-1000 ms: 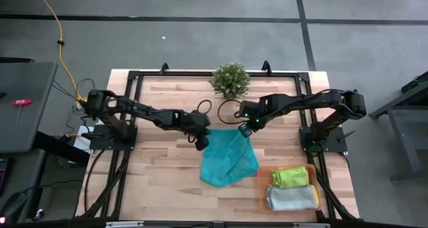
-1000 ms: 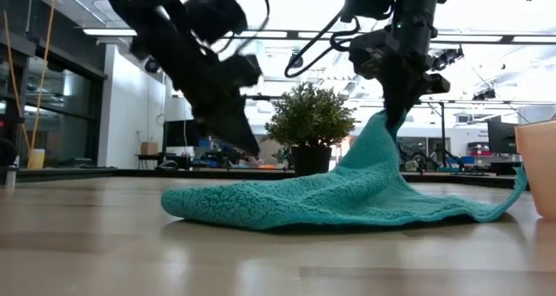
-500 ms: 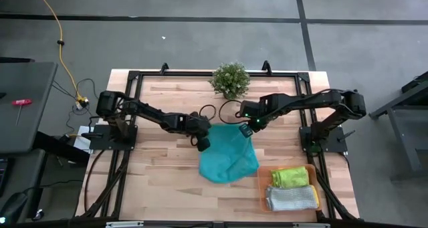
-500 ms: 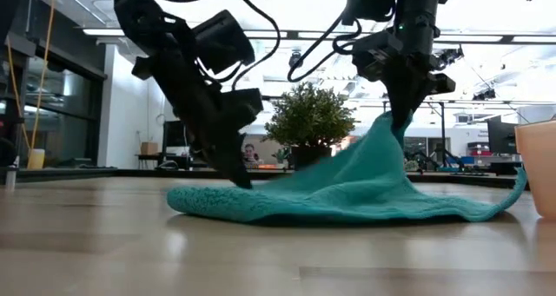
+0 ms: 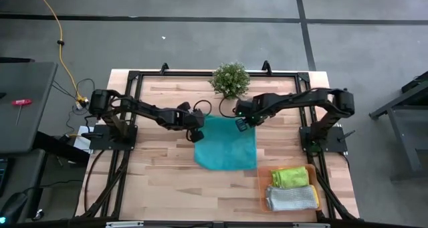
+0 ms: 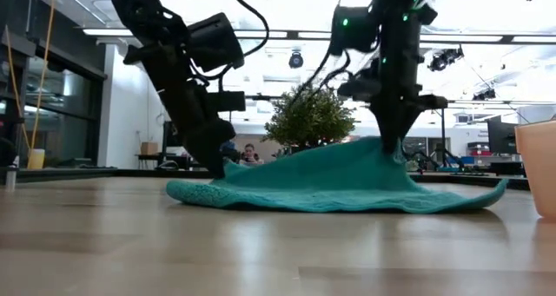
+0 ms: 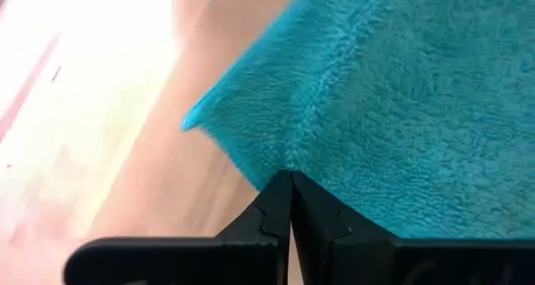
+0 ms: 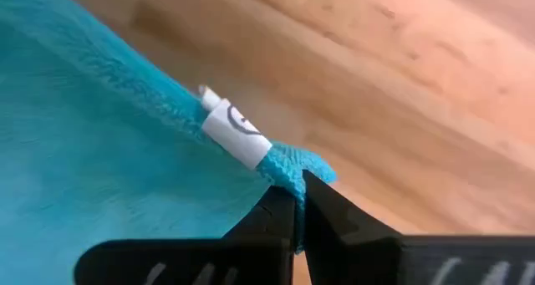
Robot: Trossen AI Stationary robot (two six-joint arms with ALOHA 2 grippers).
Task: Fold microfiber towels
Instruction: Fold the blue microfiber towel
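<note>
A teal microfiber towel (image 5: pixel 226 146) lies spread on the wooden table, its far side raised a little at two points. My left gripper (image 5: pixel 198 135) is shut on its left far part, my right gripper (image 5: pixel 241 124) on its far right corner. In the low view the towel (image 6: pixel 330 183) sags between the left gripper (image 6: pixel 219 164) and the right gripper (image 6: pixel 395 147), and its near part rests on the table. A lime green towel (image 5: pixel 289 176) and a light grey towel (image 5: pixel 291 198) lie folded in the orange tray (image 5: pixel 261 188). My left gripper pinches the towel's edge (image 7: pixel 280 155) close to a corner, between its two fingertips. It slants down from the table's left. That edge is only slightly off the table. My right gripper pinches the corner (image 8: pixel 288 164) beside the white label (image 8: pixel 234 133). It points down from above and holds that corner a little above the table, with the cloth sloping away from it.
A small potted plant (image 5: pixel 231 79) stands at the table's far edge, just behind the towel. The orange tray sits at the near right corner. Bare wood lies to the near left of the towel.
Both grippers have sunk and gone a little toward the far edge, staying shut. The towel, a bunched, peaked heap hanging from the right gripper a second ago, has been lowered and drawn out into a flatter, squarer sheet.
</note>
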